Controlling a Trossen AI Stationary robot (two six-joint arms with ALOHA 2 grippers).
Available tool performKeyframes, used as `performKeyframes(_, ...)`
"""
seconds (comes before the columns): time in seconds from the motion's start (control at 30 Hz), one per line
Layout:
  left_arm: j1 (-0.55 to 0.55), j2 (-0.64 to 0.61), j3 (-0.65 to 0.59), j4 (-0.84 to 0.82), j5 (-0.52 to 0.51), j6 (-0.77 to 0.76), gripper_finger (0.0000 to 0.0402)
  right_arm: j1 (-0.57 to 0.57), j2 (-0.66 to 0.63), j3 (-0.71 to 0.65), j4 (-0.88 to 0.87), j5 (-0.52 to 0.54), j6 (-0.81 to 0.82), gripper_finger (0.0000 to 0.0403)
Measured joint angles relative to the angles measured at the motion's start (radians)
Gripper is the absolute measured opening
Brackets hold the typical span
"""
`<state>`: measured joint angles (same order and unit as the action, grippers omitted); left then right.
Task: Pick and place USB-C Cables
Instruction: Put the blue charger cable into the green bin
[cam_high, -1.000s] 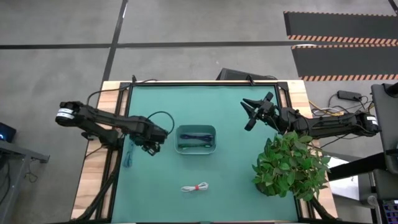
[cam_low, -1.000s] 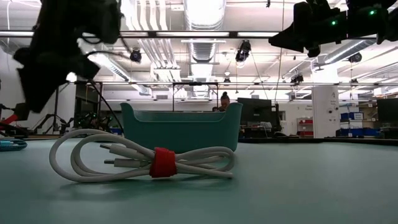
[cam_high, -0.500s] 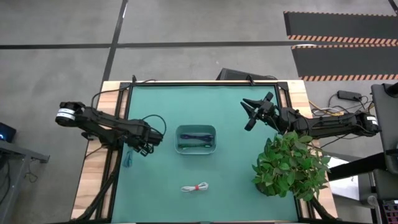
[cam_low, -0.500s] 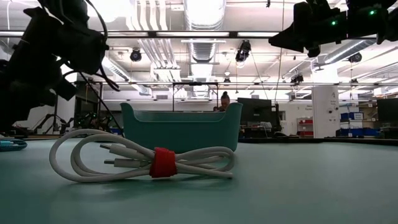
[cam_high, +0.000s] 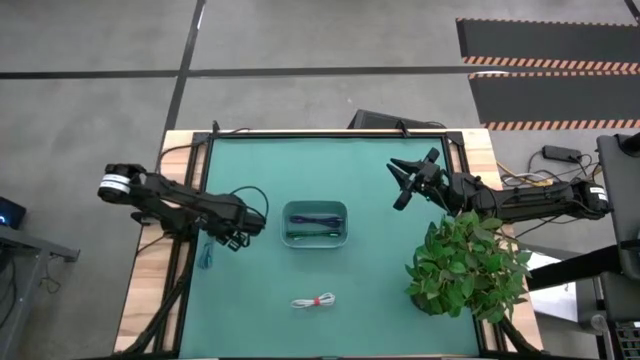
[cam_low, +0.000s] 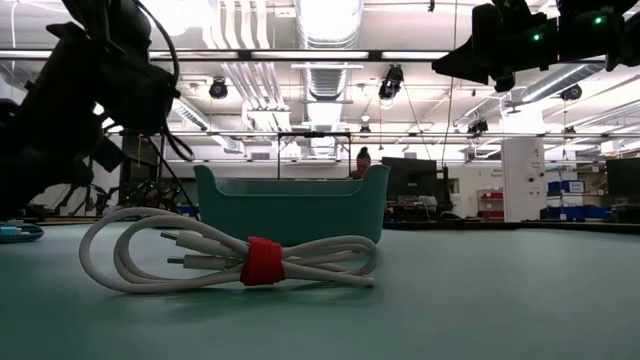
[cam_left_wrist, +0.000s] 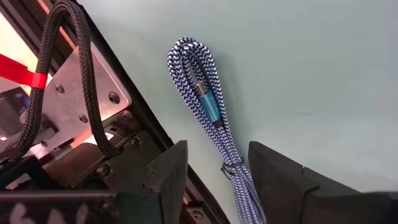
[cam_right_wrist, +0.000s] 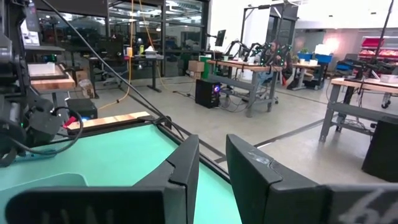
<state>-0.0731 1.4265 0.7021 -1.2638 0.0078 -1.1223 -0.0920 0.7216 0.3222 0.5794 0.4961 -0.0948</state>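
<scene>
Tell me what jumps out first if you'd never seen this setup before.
Up close in the low view, the white cable with a red tie lies coiled before the tray. The left pincer, open, hovers over the blue-and-white braided cable by the table's left edge. A leafy plant crowds the right side.

This is a robotics lab or workshop in a large industrial hall. The low view shows a high open ceiling with pale round ventilation ducts and hanging black spotlights. The right wrist view shows a bare grey concrete floor, metal-legged workbenches loaded with equipment, and glass partition walls. From above, the green-topped desk stands on grey floor near black mats edged with orange-striped hazard tape.
</scene>
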Motion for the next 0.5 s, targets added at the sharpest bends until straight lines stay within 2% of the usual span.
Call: performKeyframes(0.5,0.002,0.198,0.0,0.021,-0.014,0.003,0.0154,0.0,0.0,0.0,0.0,0.0,-0.01,0.0073)
